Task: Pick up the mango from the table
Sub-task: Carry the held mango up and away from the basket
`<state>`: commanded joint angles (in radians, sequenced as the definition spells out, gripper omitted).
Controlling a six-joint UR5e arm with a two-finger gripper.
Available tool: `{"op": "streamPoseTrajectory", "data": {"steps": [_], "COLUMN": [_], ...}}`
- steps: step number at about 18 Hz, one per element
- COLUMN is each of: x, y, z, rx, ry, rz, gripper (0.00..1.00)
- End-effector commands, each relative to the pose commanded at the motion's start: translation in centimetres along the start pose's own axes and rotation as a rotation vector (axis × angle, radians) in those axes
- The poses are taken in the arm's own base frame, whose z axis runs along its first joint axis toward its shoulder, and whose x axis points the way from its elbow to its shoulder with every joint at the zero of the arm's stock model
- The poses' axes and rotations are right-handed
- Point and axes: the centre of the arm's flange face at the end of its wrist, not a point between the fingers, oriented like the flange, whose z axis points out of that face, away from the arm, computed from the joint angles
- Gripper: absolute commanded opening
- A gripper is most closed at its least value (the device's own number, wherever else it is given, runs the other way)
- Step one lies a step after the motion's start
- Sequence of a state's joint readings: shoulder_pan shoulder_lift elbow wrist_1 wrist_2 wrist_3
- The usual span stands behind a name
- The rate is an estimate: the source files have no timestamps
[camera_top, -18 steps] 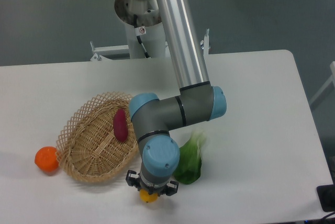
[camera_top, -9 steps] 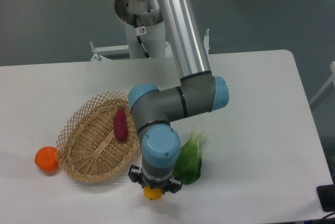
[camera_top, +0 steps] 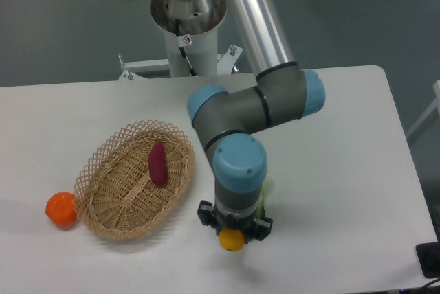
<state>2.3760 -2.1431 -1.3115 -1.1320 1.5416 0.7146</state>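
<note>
My gripper (camera_top: pixel 233 235) hangs over the front part of the white table (camera_top: pixel 344 143) and is shut on the yellow-orange mango (camera_top: pixel 232 240). Only the mango's lower end shows below the fingers; the wrist hides the rest. The mango appears lifted a little off the tabletop, to the right of the basket.
A wicker basket (camera_top: pixel 117 198) at the left holds a purple sweet potato (camera_top: pixel 158 164). A round orange fruit (camera_top: pixel 61 209) lies left of the basket. A green leafy vegetable (camera_top: pixel 267 189) is mostly hidden behind my wrist. The arm's base stands behind the table.
My gripper has moved to the right with the mango in it and risen slightly. The arm now covers most of the green vegetable. Basket, sweet potato and orange have not moved.
</note>
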Motion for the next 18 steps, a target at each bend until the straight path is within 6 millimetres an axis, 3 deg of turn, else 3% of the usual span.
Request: {"op": "streamPoseTrajectory", "data": {"steps": [10,18], "x": [-4.5,-6.5], "y": [5.1,7.2], "z": [-3.4,-3.8], "rx": [-0.017,-0.073], "ry": [-0.046,-0.058], "rz": [0.165,0.278], "gripper": [0.36,0.36]}}
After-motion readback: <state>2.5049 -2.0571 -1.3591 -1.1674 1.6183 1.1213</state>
